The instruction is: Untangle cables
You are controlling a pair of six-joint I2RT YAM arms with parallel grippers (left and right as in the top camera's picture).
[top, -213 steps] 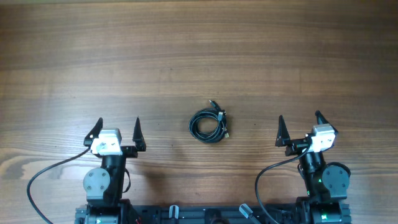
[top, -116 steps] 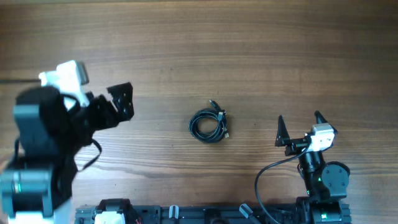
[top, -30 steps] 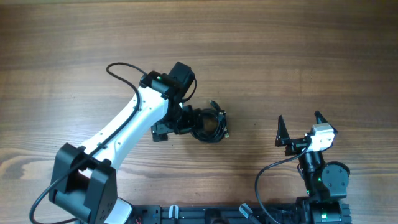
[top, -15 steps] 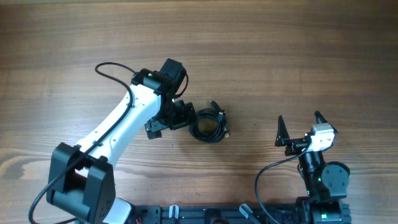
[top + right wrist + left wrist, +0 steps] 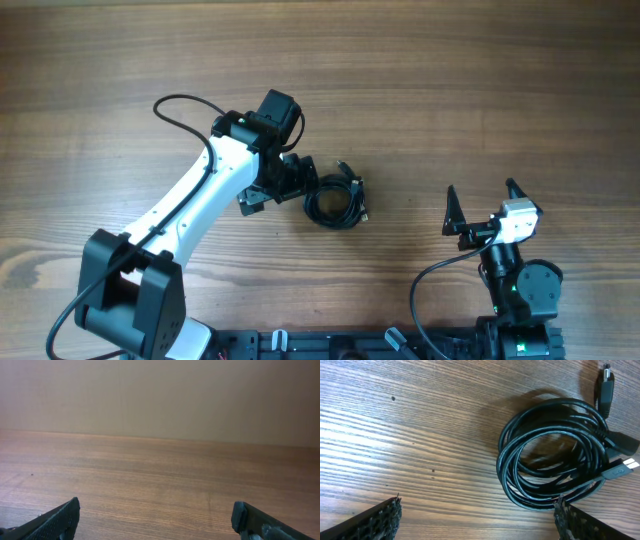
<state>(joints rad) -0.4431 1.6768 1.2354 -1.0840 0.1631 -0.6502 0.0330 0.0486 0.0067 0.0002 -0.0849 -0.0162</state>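
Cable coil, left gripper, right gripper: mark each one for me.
cable coil [image 5: 507,467], left wrist view, left side of the loops.
left gripper [image 5: 477,504], left wrist view, midway between its fingertips.
right gripper [image 5: 481,186], overhead view, midway between its fingertips.

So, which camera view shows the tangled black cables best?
The left wrist view: the cables are close up, loops and plug ends distinct. Overhead shows them as one small dark coil. The right wrist view misses them entirely.
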